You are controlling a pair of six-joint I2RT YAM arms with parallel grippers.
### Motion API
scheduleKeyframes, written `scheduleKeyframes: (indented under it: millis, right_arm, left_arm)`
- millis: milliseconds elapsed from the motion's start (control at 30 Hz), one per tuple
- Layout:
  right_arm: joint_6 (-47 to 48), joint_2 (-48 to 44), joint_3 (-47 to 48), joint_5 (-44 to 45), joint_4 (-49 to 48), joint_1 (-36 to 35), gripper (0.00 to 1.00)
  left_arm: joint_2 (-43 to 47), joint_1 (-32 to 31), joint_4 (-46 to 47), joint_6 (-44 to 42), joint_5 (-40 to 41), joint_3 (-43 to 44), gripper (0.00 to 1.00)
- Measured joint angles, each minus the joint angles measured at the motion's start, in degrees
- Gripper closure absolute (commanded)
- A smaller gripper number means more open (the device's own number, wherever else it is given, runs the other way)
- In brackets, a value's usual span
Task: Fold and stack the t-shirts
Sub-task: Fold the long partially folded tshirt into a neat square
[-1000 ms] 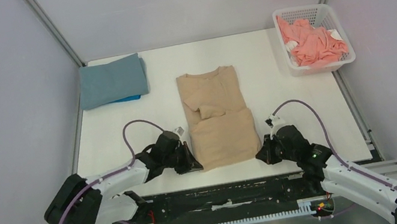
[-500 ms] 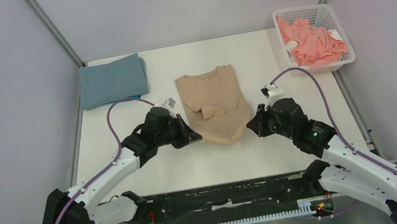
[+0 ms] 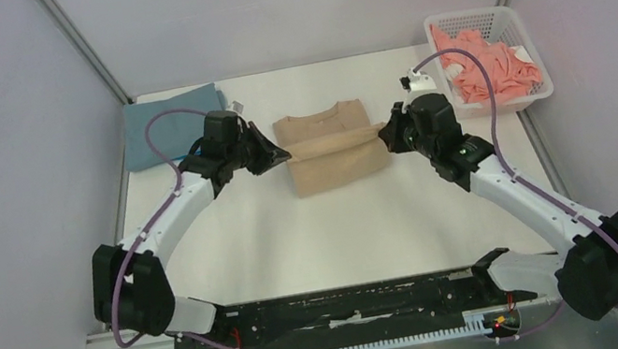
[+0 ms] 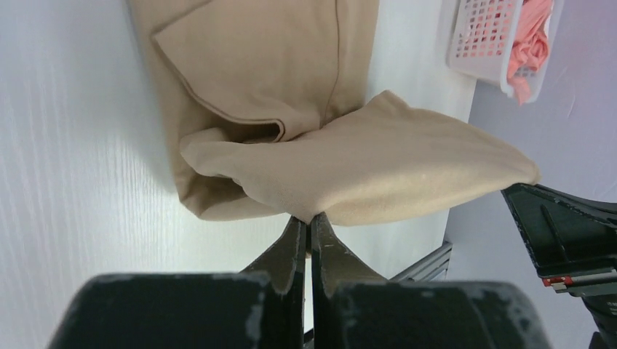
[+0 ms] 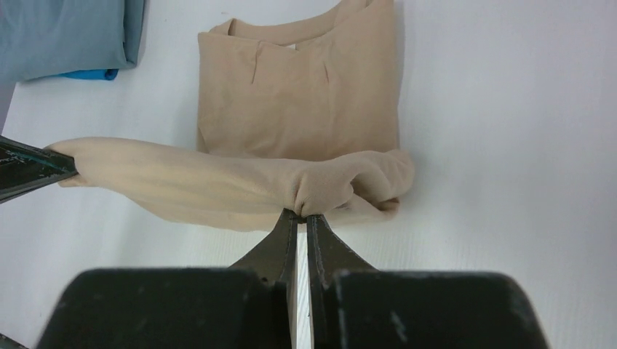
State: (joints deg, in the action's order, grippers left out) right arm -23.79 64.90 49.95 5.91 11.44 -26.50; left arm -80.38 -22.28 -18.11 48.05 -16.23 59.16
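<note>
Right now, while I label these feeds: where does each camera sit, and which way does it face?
Top external: above and behind the bases, looking down on the table; both arms show, left gripper and right gripper pinching the tan t-shirt.
Left wrist: on the left arm, facing across the shirt toward the basket; own shut gripper at bottom.
Right wrist: on the right arm, facing toward the grey-blue t-shirt; own shut gripper at bottom.
Shared: both wrist views show the lifted fold and the opposite gripper.

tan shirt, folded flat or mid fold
Mid-fold. The left gripper and right gripper pinch the tan shirt by its hem, raised over the collar half lying on the table.
</note>
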Motion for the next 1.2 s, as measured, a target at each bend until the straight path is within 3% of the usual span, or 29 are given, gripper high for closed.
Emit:
scheduleKeyframes:
  millis: [233,467,900,933,967,1000,1033,1167,1200]
  right_arm:
    - [0.7,10.6,4.3,-7.1,-6.3,6.1,1.00]
    - [1.0,23.8,14.9,-11.0,-10.8,8.8,1.00]
    - [-1.2,51.7,27.0,-16.0,-18.7,14.0,0.98]
    - [-1.3,54.6,29.3,-16.7,-19.1,14.2,0.91]
    - [-1.5,57.5,31.6,-17.3,-19.7,14.4,0.75]
    - [-1.7,60.1,33.9,-18.0,-20.2,14.7,0.58]
    - [-2.0,62.1,35.7,-18.3,-20.7,14.8,0.47]
    - [-2.6,65.3,39.0,-20.0,-22.3,14.9,0.36]
    - [-2.5,65.1,39.1,-20.0,-22.6,14.8,0.30]
  left_arm:
    - [-10.2,2.5,-1.4,-2.3,-0.5,11.5,0.98]
    - [-21.3,5.4,-2.9,-4.0,-0.1,23.7,0.98]
    - [-54.3,7.7,-4.6,-7.0,-1.0,52.7,0.98]
    - [-55.8,7.8,-4.8,-7.0,-0.7,53.4,0.94]
    - [-57.1,8.1,-5.0,-6.9,-0.6,54.0,0.85]
    - [-58.1,8.3,-5.2,-6.9,-0.4,54.5,0.65]
    - [-58.9,8.5,-5.5,-6.8,-0.3,55.2,0.52]
    - [-60.6,9.1,-5.8,-6.7,-0.8,59.3,0.25]
    - [-60.6,9.2,-5.8,-6.6,-0.8,60.2,0.25]
